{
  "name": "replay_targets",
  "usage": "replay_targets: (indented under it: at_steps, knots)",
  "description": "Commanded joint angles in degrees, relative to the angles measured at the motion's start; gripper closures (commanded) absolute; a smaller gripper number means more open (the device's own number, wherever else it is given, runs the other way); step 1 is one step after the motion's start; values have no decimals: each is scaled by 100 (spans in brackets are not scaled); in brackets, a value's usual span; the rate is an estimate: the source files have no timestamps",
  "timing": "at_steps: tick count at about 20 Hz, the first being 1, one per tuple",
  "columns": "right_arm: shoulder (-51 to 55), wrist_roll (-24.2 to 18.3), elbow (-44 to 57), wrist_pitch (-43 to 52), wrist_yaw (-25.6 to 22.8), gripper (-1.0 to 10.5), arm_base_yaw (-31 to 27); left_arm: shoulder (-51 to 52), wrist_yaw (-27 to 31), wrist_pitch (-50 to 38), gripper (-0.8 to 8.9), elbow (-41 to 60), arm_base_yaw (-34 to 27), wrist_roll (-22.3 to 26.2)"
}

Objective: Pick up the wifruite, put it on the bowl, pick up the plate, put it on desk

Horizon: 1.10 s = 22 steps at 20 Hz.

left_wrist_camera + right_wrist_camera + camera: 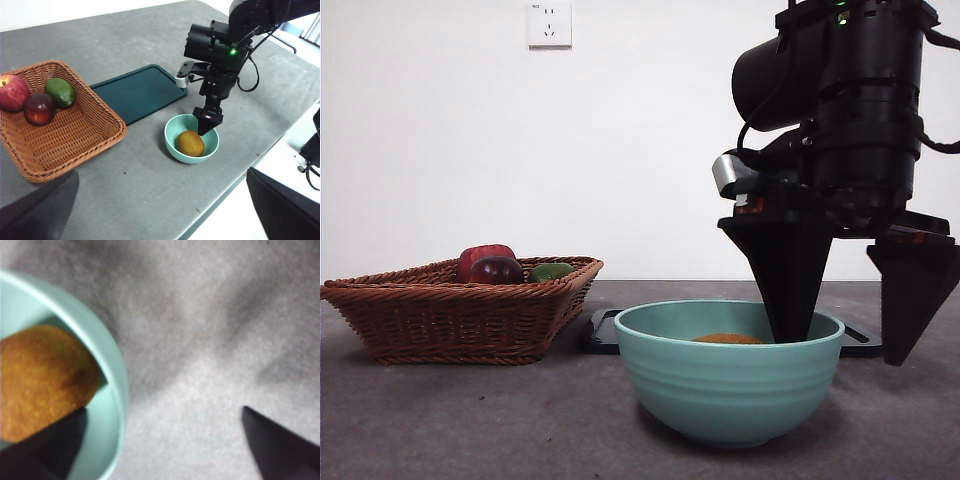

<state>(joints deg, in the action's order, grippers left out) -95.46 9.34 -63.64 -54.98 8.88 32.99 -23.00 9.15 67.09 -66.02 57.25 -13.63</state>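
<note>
The brownish-orange wifruite (190,143) lies inside the teal bowl (175,145). In the front view only its top (727,339) shows above the bowl's rim (720,385). My right gripper (844,350) is open and straddles the bowl's rim, one jaw inside beside the wifruite (40,380) and one outside over the desk (200,315). The dark green plate (137,92) lies flat on the desk behind the bowl. My left gripper (162,175) is open and empty, high above the desk's front edge.
A brown wicker basket (450,310) stands to the left with a red fruit (12,92), a dark purple fruit (39,108) and a green fruit (61,92). The desk's edge (235,185) runs close to the bowl.
</note>
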Motion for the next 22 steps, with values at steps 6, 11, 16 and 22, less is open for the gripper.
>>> replay_targets:
  at_steps: [6,11,16,22]
  knots:
    - [-157,205,-96,461,350,937,236,-20,28,-68,159,-68,57,-42]
    - [-157,435,-105,579,70,941,372,-20,28,-70,159,-68,57,-42]
    - [-157,461,-518,299,4,941,179,-20,28,-70,159,-68,57,-42]
    - [-662,76,-1838,-247,-39,941,-391,-20,28,-68,159,-68,57,-42]
